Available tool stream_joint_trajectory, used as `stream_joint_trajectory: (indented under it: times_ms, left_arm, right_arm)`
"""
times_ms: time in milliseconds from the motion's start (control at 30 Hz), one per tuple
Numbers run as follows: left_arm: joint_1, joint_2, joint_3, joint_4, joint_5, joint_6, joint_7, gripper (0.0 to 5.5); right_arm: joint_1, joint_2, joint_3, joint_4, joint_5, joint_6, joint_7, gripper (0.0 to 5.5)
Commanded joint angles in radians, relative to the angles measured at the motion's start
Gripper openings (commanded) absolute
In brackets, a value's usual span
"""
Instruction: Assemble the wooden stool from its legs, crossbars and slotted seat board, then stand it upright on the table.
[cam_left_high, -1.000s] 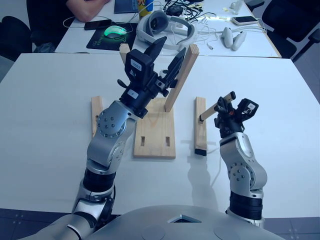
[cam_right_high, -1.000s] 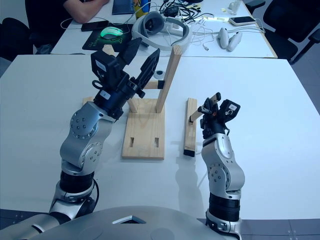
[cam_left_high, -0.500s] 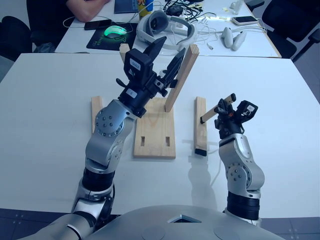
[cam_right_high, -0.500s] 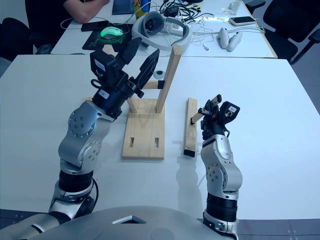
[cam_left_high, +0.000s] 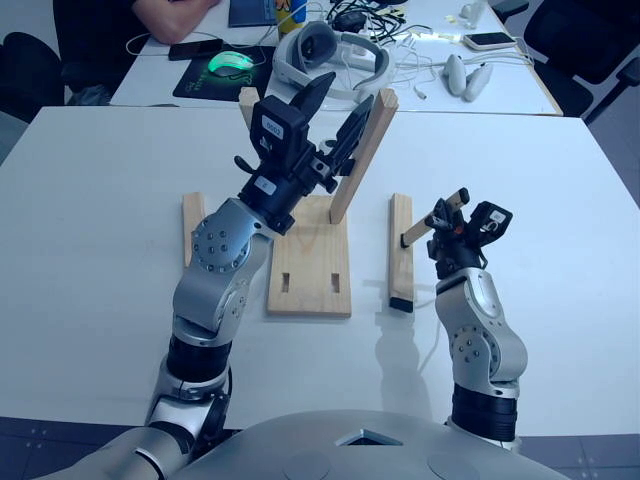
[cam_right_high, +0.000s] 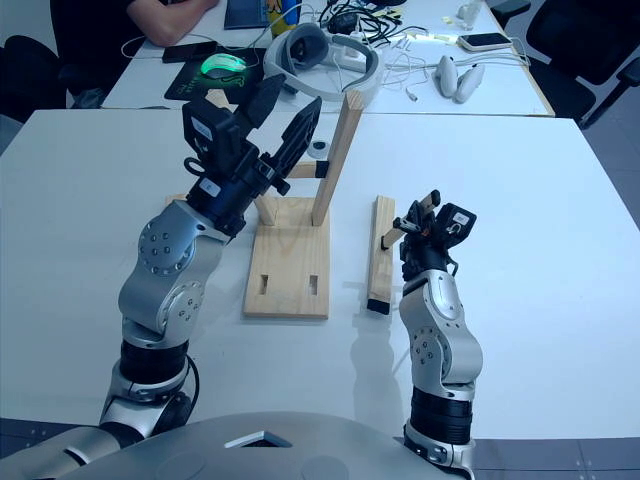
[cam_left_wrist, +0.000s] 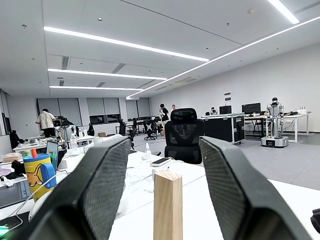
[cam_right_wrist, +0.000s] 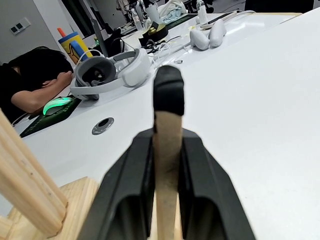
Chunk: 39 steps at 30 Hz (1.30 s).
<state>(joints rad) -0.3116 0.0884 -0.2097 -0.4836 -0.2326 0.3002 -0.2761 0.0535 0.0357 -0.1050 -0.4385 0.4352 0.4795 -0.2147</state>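
Behind table (cam_left_high: 100, 180): headset (cam_left_high: 330, 50), mouse (cam_left_high: 232, 63) | left gripper (cam_left_high: 345, 92) agape beside upright leg (cam_left_high: 362, 150) | right gripper (cam_left_high: 447, 222) clamps wooden bar (cam_left_high: 418, 231)

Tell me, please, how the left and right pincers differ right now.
The left pincer is open and empty; the right pincer is shut on a black-tipped stick. The left pincer is over the seat board; the right pincer is to the board's right, past a lying leg. The left points upward and forward, the right about level and forward.

Pale bare-wood seat board (cam_left_high: 308, 270) and crossbar (cam_left_high: 418, 230), matt white table (cam_left_high: 100, 200)
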Motion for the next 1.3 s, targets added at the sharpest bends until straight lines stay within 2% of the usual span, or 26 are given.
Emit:
stream_joint_trajectory:
  times_ms: [33,233,433,767,967,1300]
  left_arm:
    - [-0.013,-0.003,-0.007,-0.004,0.004,0.014,-0.003,2.53]
    - [-0.018,0.002,0.005,-0.008,0.002,0.016,-0.003,2.53]
    - [-0.009,0.003,0.005,-0.019,0.005,0.02,0.002,2.53]
    - [0.005,0.007,0.01,-0.032,0.01,0.025,0.009,2.53]
    - [0.002,0.004,0.01,-0.033,0.008,0.027,0.011,2.53]
    - [0.009,0.019,0.026,-0.032,0.011,0.027,0.014,2.53]
  right_arm:
    - [-0.029,-0.003,0.014,0.074,-0.042,-0.019,0.031,0.42]
    - [-0.005,-0.033,0.048,0.114,-0.11,-0.06,0.095,0.42]
    - [0.104,-0.086,0.086,0.119,-0.18,-0.123,0.176,0.42]
    - [0.196,-0.13,0.092,0.132,-0.198,-0.159,0.271,0.42]
    - [0.259,-0.148,0.094,0.211,-0.212,-0.251,0.335,0.42]
    - [0.141,-0.153,0.128,0.183,-0.213,-0.16,0.338,0.42]
